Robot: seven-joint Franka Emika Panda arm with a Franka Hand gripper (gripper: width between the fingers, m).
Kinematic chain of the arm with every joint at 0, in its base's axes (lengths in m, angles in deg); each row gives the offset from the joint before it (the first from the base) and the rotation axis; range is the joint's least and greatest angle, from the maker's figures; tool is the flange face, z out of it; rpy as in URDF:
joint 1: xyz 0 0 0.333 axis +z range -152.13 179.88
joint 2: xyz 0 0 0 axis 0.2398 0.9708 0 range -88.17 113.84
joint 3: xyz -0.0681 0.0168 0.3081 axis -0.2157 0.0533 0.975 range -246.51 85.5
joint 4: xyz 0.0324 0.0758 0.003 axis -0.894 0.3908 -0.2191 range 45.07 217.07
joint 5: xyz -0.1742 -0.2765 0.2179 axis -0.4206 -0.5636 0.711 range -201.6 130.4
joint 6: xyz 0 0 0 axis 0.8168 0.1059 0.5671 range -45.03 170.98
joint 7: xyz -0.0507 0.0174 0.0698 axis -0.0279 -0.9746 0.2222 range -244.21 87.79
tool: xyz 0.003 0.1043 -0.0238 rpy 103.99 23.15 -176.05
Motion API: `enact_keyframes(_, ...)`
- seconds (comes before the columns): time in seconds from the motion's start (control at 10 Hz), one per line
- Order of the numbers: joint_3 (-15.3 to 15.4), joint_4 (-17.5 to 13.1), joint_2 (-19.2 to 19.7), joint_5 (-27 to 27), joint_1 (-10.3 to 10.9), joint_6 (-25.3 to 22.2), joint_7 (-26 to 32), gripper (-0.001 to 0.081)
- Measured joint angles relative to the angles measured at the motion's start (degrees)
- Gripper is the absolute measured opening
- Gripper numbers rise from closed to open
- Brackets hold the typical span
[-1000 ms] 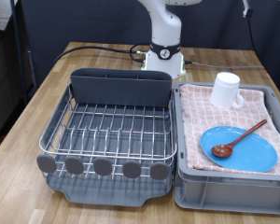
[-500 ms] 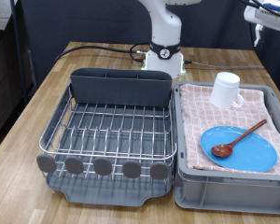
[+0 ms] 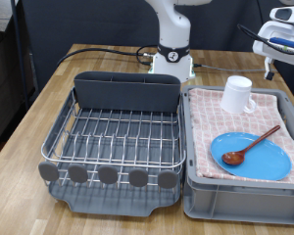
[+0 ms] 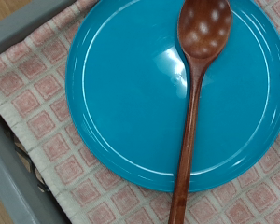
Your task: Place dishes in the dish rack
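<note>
counts: 1 plate (image 3: 252, 155), 1 wooden spoon (image 3: 253, 145), 1 mug (image 3: 237, 94), all in the cloth-lined bin (image 3: 191, 196); dish rack (image 3: 113, 137) holds no dishes. since 0.5 s ago the gripper (image 3: 269, 67) has dropped further into the exterior view's top right, high above the bin, well apart from the dishes. fingers spread open, can't tell how wide. both views show the spoon's bowl lying on the plate, handle crossing its rim onto the checkered cloth (image 4: 37, 112)
</note>
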Motion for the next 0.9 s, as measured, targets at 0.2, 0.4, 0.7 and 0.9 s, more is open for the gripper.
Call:
enact_keyframes(0.2, -0.62, 1.35, 0.49, -3.16, -0.01, 3.1, -2.48, 0.0802)
enact_keyframes(0.4, -1.87, 3.01, 3.05, -9.54, 0.01, 7.09, -8.56, 0.0802)
enact_keyframes(0.7, -3.78, 3.5, 7.3, -17.76, 0.11, 9.47, -16.57, 0.0802)
enact_keyframes(0.9, -4.92, 3.62, 9.22, -20.68, 0.12, 11.18, -17.92, 0.0802)
